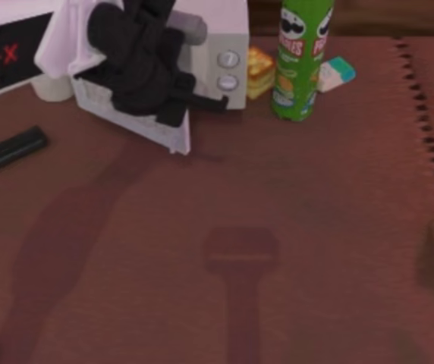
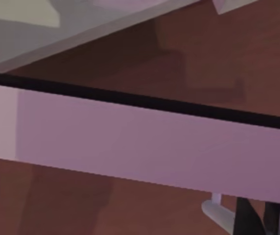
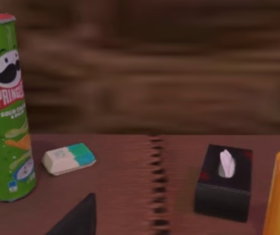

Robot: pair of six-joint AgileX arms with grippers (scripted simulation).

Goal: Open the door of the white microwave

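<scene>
The microwave (image 1: 217,45) stands at the far side of the table, left of centre, and its door (image 1: 145,125) hangs only partly open, its free edge a little off the front, so the opening is not yet done; much of the swing remains. The left gripper (image 1: 173,106) sits at the door's outer side, by the handle, though I cannot tell how its jaws stand. The right arm is out of the top view. A green can (image 1: 300,57) stands just right of the microwave, an eraser (image 1: 337,73) beyond it, a black bar (image 1: 8,149) at the left; none blocks the swing.
</scene>
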